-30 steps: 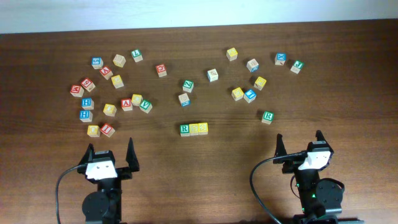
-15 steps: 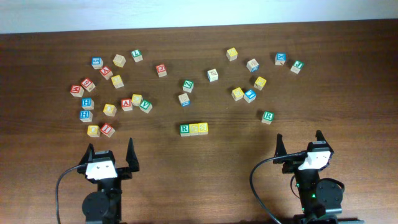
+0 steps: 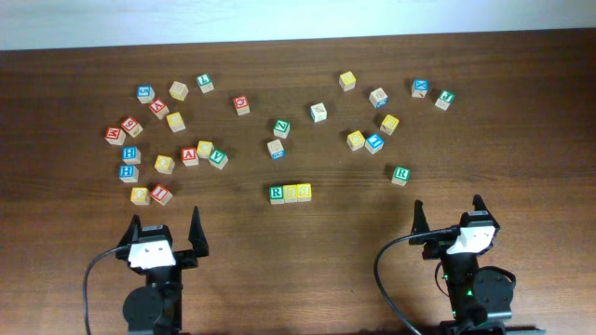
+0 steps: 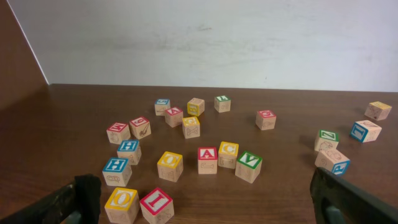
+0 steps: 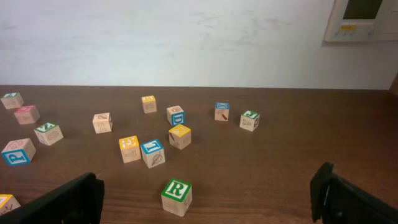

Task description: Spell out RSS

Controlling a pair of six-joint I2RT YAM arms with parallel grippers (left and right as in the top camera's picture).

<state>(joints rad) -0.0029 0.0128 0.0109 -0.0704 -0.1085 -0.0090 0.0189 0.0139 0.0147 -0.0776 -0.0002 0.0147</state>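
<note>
Letter cubes [image 3: 291, 193] sit touching in a row on the counter [image 3: 307, 265], green R leftmost; left hand [image 3: 165, 219] and right hand [image 3: 447, 203] both spread wide open at the near edge.

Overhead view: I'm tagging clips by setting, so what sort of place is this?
Probably an indoor lab or office workstation: a dark wooden table set against a plain white wall, a wall-mounted control panel, and wooden letter cubes scattered for a tabletop exercise.
</note>
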